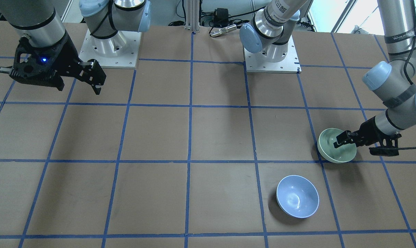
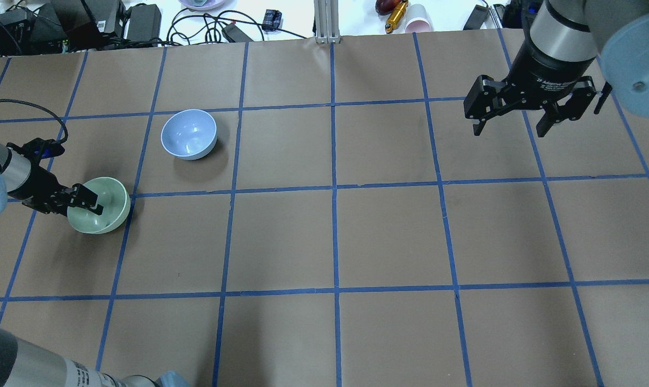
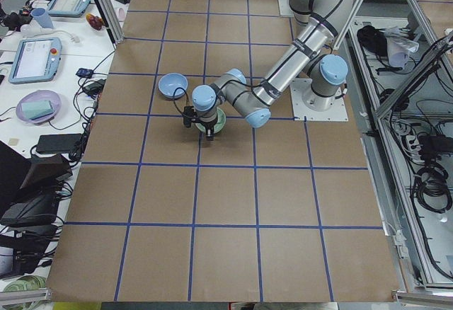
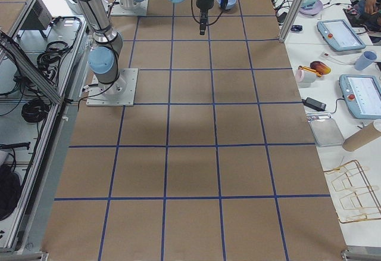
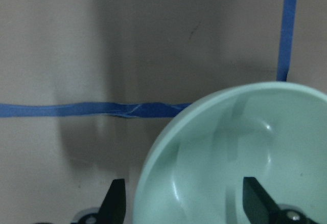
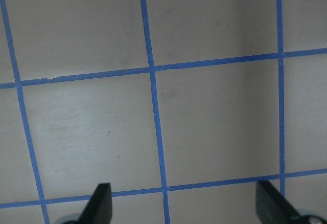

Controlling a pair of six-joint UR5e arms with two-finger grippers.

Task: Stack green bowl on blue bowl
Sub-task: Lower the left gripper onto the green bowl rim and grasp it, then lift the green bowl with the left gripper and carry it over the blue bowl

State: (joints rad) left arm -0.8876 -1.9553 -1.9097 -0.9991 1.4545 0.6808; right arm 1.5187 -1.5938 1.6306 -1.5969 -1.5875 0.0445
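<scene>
The left gripper is at the green bowl. One finger is outside the rim and the other finger is inside. They are wide apart and not squeezing. The green bowl looks tipped on the brown table. The blue bowl sits near it but not touching. The right gripper hangs far away, spread wide and holding nothing.

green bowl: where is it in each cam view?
Front-facing: green bowl far right, mid-height.
Overhead: far left, mid-height.
Left exterior: centre-left, partly hidden.
Right exterior: can't find it.
Left wrist: fills lower right.
Right wrist: absent.
Landmark: blue bowl, in all four exterior views.
</scene>
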